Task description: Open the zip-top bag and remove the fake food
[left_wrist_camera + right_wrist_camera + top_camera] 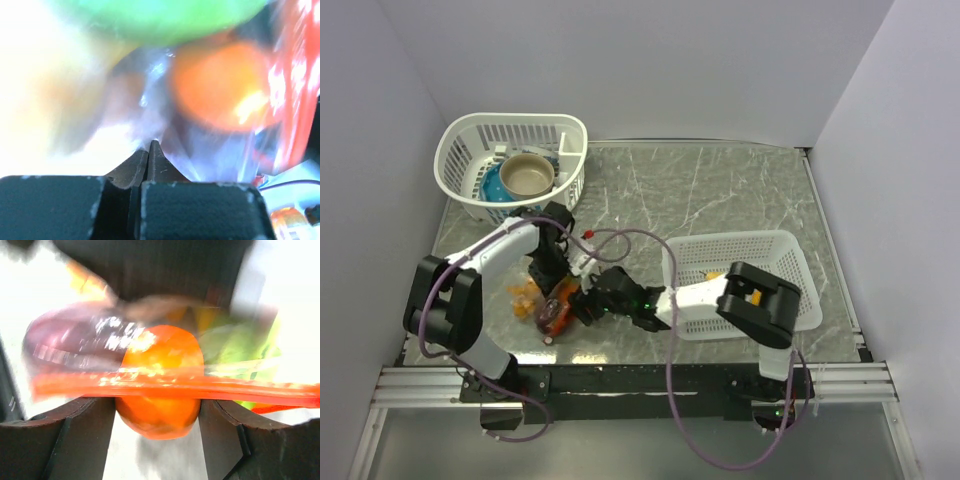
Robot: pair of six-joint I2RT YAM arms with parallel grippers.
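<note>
The left pincer (pixel 149 150) is pressing its two dark fingers together at the bottom centre, and their tips are pinching a fold of the clear film of the zip-top bag (pixel 150 100). Through the blurred plastic a round orange piece of fake food (pixel 220 85) is showing just above and right of the tips. A green piece (pixel 165 17) is filling the top edge, and a glossy red band (pixel 295 85) is running down the right side.

Left arm (pixel 490 250) arched and angled down, left gripper (pixel 150 149) pinched closed on the zip-top bag (pixel 215 160), right arm (pixel 695 295) stretched leftwards, right gripper (pixel 157 412) fingers spread wide
</note>
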